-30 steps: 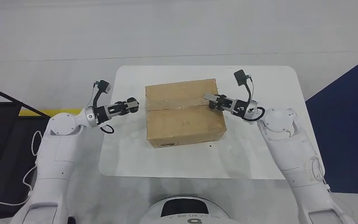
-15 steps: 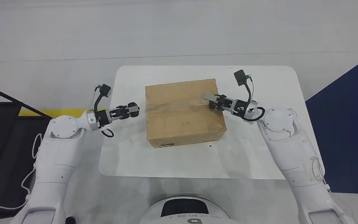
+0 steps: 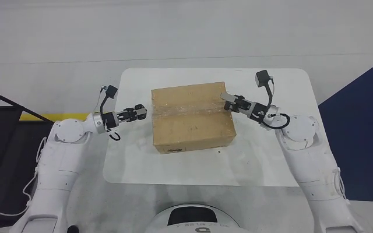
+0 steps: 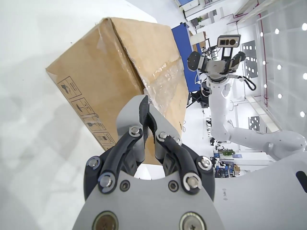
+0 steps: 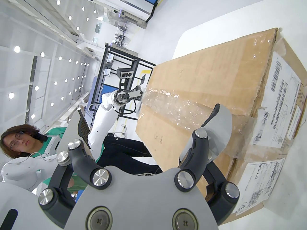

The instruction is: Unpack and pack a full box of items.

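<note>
Sitting closed near the middle of the white, round-cornered worktop (image 3: 268, 163), the brown cardboard box (image 3: 192, 125) has its top flaps down, with a strip of clear, crinkled tape (image 3: 186, 108) running along the seam between them. White printed labels (image 5: 283, 92) cover the box's right end face. The left gripper (image 3: 141, 109) is just beside the box's left end, level with the seam, fingers clenched together on nothing; whether it touches the cardboard cannot be told. The right gripper (image 3: 223, 96) is at the right end of the top, over the tape, fingers spread wide and empty.
</note>
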### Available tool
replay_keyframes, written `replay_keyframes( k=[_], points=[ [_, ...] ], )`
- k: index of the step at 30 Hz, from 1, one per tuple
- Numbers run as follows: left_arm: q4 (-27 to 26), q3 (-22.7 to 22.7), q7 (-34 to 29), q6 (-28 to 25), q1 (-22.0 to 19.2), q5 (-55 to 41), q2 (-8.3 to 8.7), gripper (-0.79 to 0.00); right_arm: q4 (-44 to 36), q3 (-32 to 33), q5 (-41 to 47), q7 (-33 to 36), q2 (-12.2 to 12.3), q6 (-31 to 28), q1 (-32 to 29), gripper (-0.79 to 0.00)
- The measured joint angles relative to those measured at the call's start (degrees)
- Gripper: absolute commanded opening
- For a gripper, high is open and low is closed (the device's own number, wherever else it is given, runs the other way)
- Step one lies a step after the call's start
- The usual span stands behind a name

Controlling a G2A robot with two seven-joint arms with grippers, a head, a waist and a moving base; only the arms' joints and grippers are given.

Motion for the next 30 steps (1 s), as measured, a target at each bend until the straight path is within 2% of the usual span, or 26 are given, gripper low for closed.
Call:
replay_keyframes(
  k=[4,16,30],
  points=[
    [-0.2,0.0,1.3,-0.2,-0.1,2.5,0.31,-0.785,0.8,-1.1,-0.2,0.2,-0.1,1.2,1.0,0.0],
    [0.0,0.5,1.4,-0.4,0.2,2.2,0.97,-0.785,2.8,-2.8,-0.4,-0.1,-0.2,2.6,3.3,0.0],
    [3.7,3.2,2.5,-0.8,-2.2,4.0,1.27,-0.785,3.6,-3.7,-0.4,-0.5,-0.1,3.3,3.9,0.0]
  ],
)
